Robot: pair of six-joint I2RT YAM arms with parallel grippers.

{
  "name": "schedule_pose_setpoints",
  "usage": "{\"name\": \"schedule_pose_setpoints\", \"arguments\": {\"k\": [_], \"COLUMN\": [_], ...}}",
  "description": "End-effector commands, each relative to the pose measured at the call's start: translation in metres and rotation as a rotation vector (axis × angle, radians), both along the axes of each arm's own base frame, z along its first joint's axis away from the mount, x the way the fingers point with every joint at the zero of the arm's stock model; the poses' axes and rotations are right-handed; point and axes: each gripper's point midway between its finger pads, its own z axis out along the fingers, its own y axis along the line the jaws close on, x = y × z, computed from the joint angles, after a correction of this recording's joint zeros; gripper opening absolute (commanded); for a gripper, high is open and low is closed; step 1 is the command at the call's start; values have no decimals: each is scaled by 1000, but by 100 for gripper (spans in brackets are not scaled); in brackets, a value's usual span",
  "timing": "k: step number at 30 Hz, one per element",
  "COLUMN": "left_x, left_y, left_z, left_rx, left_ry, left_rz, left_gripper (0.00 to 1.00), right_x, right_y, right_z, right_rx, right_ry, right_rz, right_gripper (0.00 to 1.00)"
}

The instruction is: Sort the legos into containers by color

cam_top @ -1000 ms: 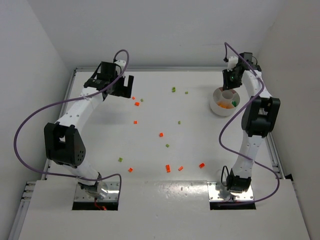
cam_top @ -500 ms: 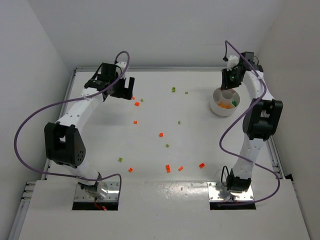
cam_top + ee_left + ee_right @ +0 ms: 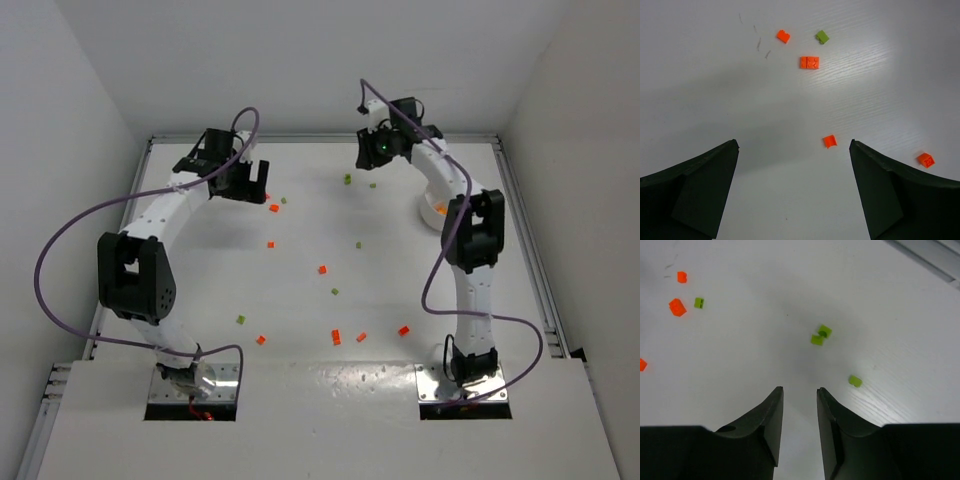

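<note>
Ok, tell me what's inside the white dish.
Only a patch of orange legos shows inside the dish; the right arm covers the other compartments.

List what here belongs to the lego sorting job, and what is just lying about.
Belongs to the job:
- orange legos, scattered loose
- green legos, scattered loose
- white dish, some pieces already in it

Just there:
- purple cables
- base plates
- side rail

arms (image 3: 160,215): white links, black joints | cables (image 3: 423,292): purple | jaws: dark, possibly green-tinted
</note>
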Motion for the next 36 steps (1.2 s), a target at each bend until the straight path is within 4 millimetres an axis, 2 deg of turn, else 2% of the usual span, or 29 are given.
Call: {"name": "schedule_pose_setpoints", "arguments": {"k": [1,2,3,4,5,8,12,13,14,15,17,21,22,23,24,25,26,27,29,32,33,36], "left_x": [11,14,11,13,13,15,16,16,18,18,21,19,19,19,19,19,19,20,20,20,20,22], "left_y": [16,21,24,32,34,42,42,42,42,42,42,42,42,42,42,42,42,46,46,46,46,45], "left_z": [14,17,12,5,8,0,-8,-12,-8,-13,-9,-19,-19,-19,-19,-19,-19,-19,-19,-24,-24,-25], "left_rx": [-46,-48,-49,-53,-60,-88,-86,-91,-92,-91,-92,-88,-88,-88,-88,-88,-88,-89,-89,-88,-88,-93], "left_ry": [-8,-17,15,32,34,59,77,88,79,90,79,110,110,110,110,110,110,109,109,120,120,122], "left_rz": [56,66,72,97,100,120,120,128,127,128,127,129,129,129,129,129,129,138,138,139,139,146], "left_gripper": [100,100,100,100,100,100,100,100,100,100,100,100,100,100,100,100,100,100,100,100,100,100], "right_x": [23,29,28,37,41,51,60,64,65,67,70,67,71,71,71,72,75,75,79,79,82,82], "right_y": [19,21,30,28,28,29,31,36,33,34,37,47,46,46,52,52,51,50,51,49,48,46], "right_z": [-7,-21,-27,-27,-30,-48,-69,-73,-80,-80,-84,-102,-96,-103,-99,-105,-101,-107,-102,-114,-111,-117], "right_rx": [11,-5,-5,-6,-5,-1,11,9,-1,0,-18,-34,-33,-37,-38,-39,-41,-45,-37,-50,-52,-68], "right_ry": [-29,-24,-23,-50,-58,-55,-33,-43,-33,-37,-50,-31,-52,-42,-54,-51,-64,-53,-70,-62,-73,-71], "right_rz": [-39,-62,-49,-72,-89,-107,-137,-135,-156,-156,-169,-171,-179,-179,-176,-176,-184,-197,-197,-206,-215,-217], "right_gripper": [34,35,37,38,39,44,45,45,45,45,45,48,50,50,50,51,51,52,54,54,54,54]}}
